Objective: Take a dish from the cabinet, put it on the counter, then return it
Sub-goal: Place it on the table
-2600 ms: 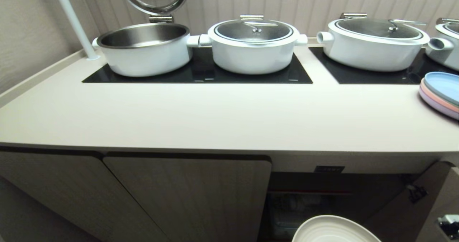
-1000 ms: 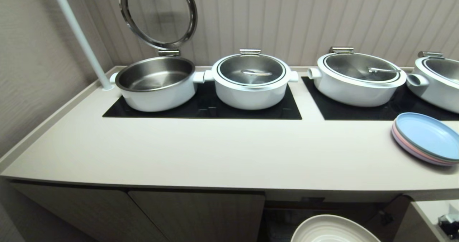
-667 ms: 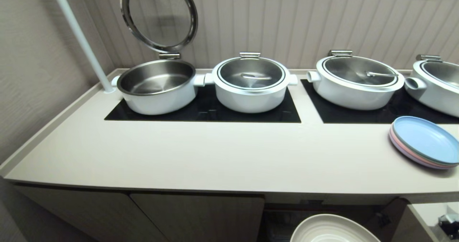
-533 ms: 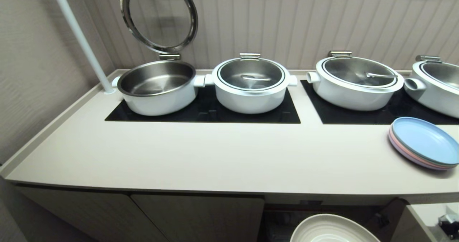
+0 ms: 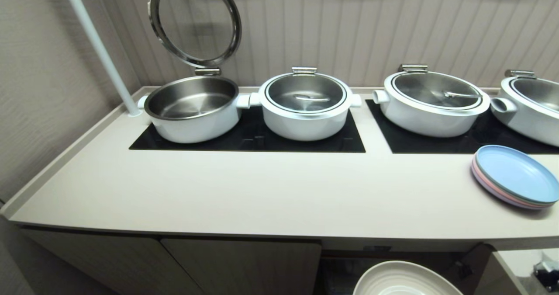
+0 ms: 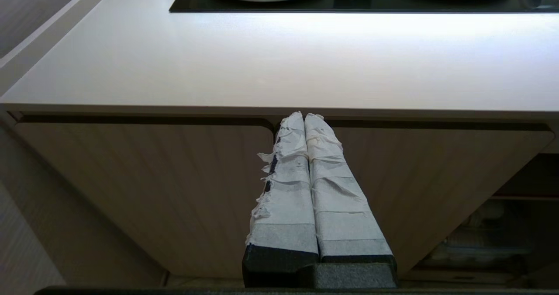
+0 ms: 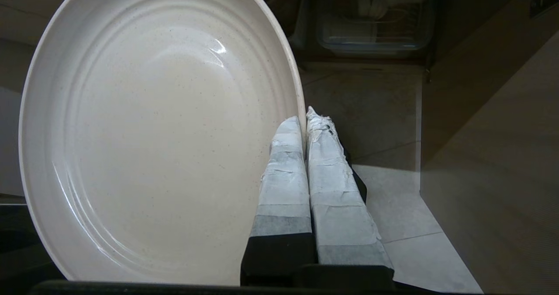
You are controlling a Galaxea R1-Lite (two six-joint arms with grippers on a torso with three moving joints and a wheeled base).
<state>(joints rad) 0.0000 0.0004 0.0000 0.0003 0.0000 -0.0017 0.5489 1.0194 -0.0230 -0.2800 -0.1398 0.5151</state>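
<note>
Now our right claw [image 7: 305, 118] is clamped on the edge of the dish [image 7: 153, 124], which hangs low in front of the open cabinet [image 5: 393, 253], below the table [image 5: 270, 194] lip. So the table lies up and ahead of the claw, and the right arm carries it alone; the left claw [image 6: 304, 119] is pressed shut, idle. Round, cream-white, faintly speckled, ringed inside a low rim.
</note>
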